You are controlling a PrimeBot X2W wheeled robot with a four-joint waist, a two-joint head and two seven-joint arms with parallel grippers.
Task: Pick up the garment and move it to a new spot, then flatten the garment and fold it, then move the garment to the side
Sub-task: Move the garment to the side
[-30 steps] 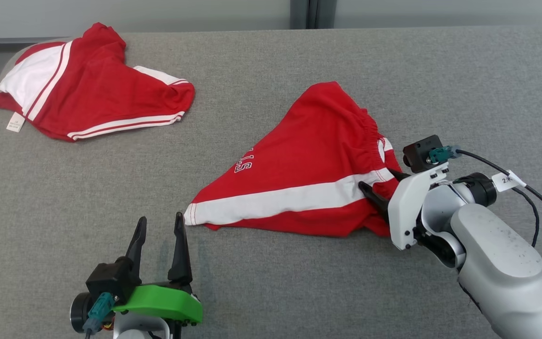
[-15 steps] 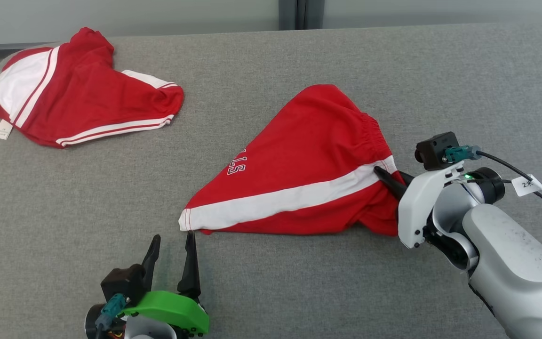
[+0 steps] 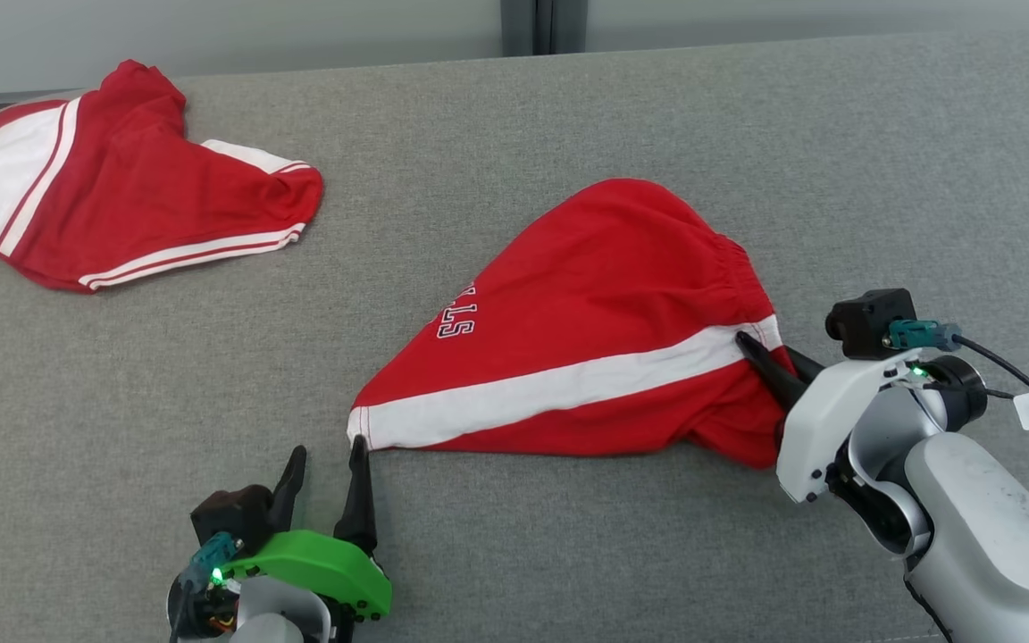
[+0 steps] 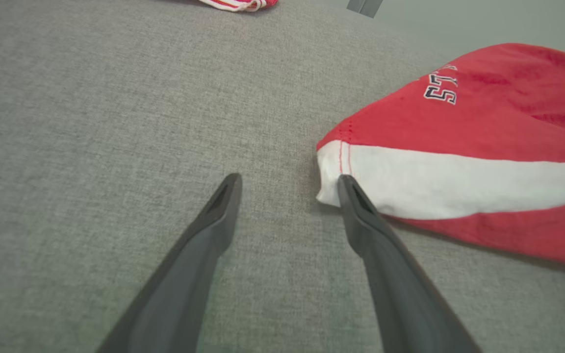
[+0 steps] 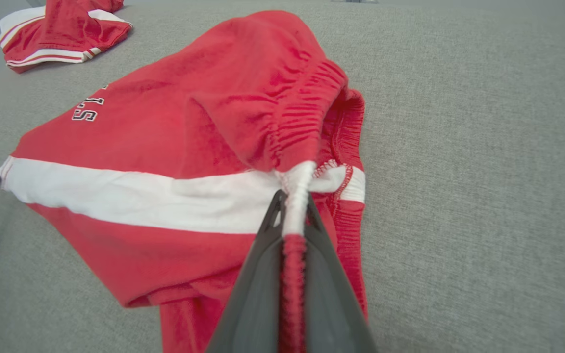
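My right gripper (image 3: pixel 747 344) is clamped on the garment (image 3: pixel 586 339) at its gathered edge, midway across the table (image 3: pixel 568 107). My left gripper (image 3: pixel 329 446) stands wide, holding nothing, one finger at the white corner. Open table all round; another cloth (image 3: pixel 121 214) far left

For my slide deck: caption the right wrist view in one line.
Right gripper shut on the elastic waistband of red white-striped shorts lying on a grey fabric surface.

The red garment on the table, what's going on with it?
The right gripper is shut on the red garment, at its gathered end by the white stripe. The left gripper is open at the opposite corner, one fingertip right at the hem, nothing between its fingers. The garment lies bunched on the grey table; another red-and-white cloth lies at the far left.
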